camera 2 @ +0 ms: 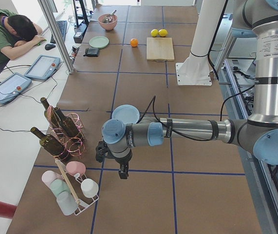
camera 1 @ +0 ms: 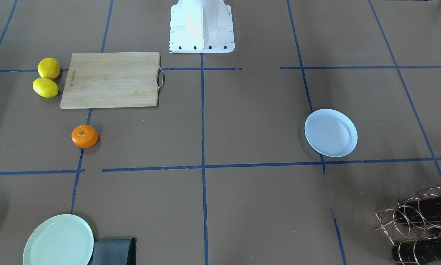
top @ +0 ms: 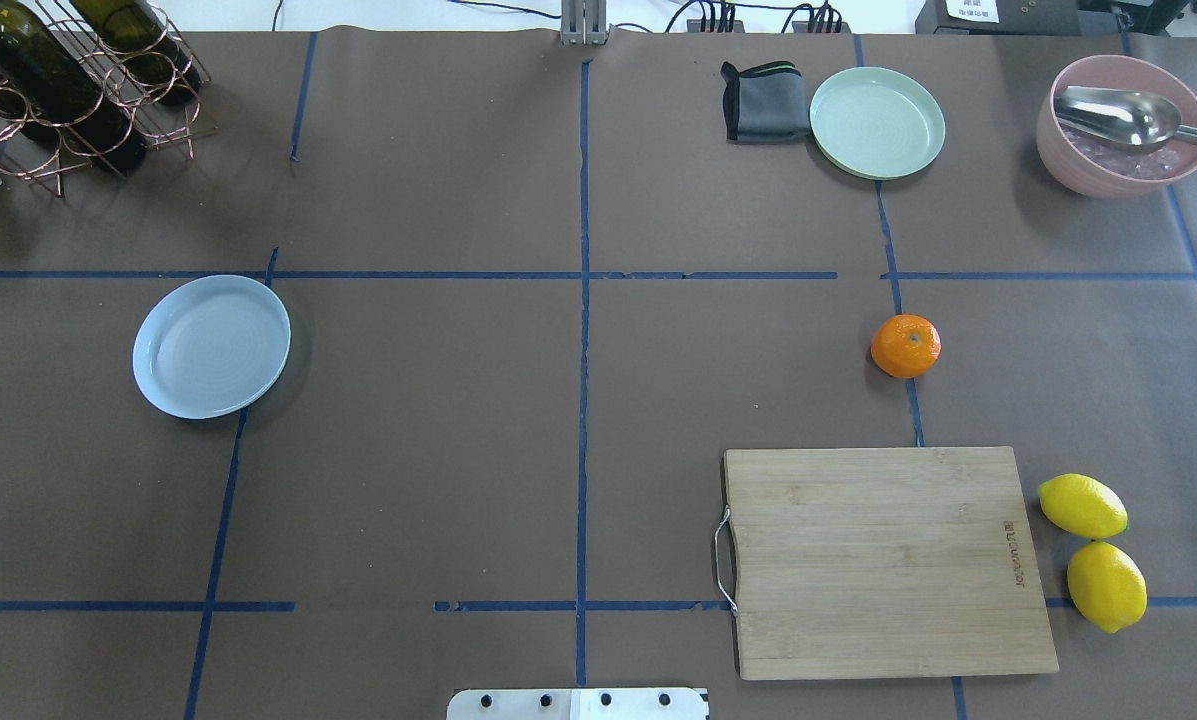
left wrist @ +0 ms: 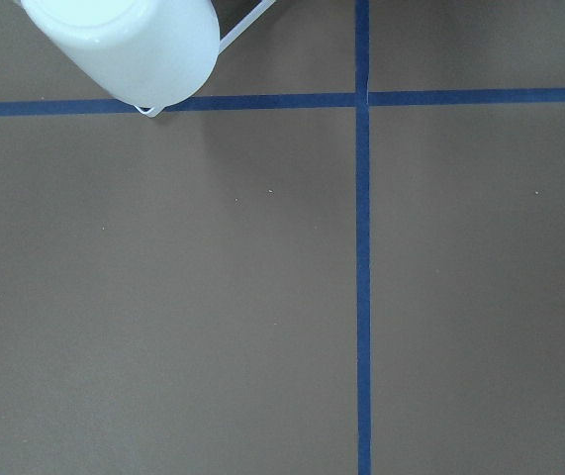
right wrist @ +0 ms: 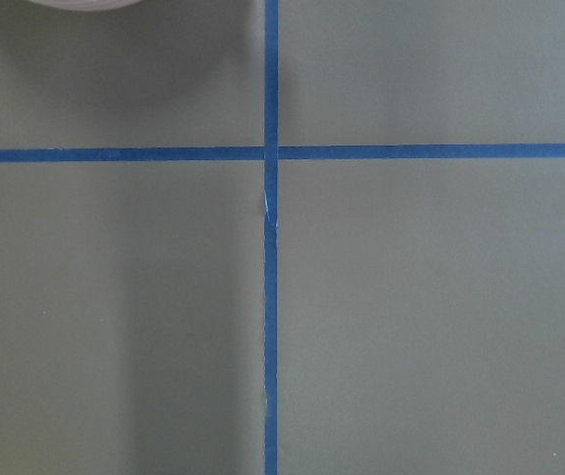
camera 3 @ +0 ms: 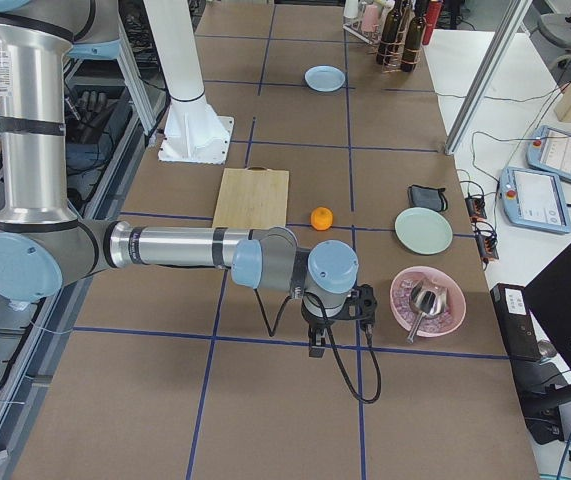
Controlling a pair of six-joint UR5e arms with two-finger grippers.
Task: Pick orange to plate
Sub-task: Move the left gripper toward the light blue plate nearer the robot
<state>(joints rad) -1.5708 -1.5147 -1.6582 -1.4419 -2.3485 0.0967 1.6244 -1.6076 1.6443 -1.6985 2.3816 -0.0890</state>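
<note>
The orange lies on the brown table on the right half of the overhead view, just beyond the cutting board; it also shows as the orange in the front view. The pale bluish-white plate sits empty on the left half, far from the fruit. My left gripper hangs over the table's left end, near the plate. My right gripper hangs over the right end, nearer the camera than the orange. Both show only in the side views, and both are open.
A wooden cutting board lies near the base, with two lemons beside it. A pale green plate, dark cloth and pink bowl with a spoon stand far right. A bottle rack is far left, a cup rack beyond.
</note>
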